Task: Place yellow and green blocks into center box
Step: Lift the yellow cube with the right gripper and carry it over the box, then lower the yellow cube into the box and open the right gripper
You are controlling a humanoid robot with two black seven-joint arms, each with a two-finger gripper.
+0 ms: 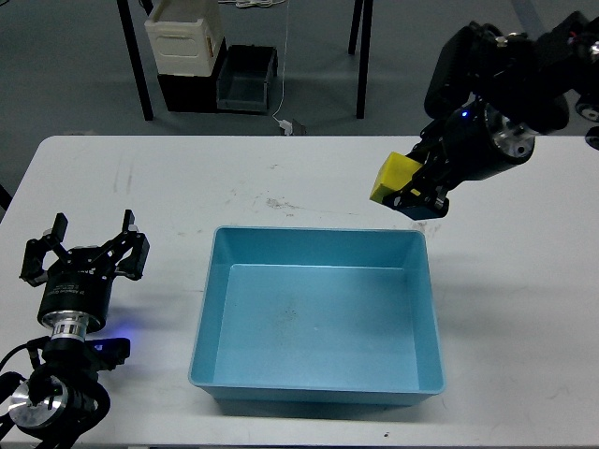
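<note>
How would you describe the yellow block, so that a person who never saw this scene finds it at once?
Start from the large light-blue tray in the middle of the white table. Just beyond its far right corner, the right gripper holds a small cube in the air. This yellow block is the only bright yellow thing here.

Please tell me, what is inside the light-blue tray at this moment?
Nothing lies inside the light-blue tray; only its bare floor with faint smudges shows. The yellow block is held in the right tool, above the table near the tray's far right corner.
</note>
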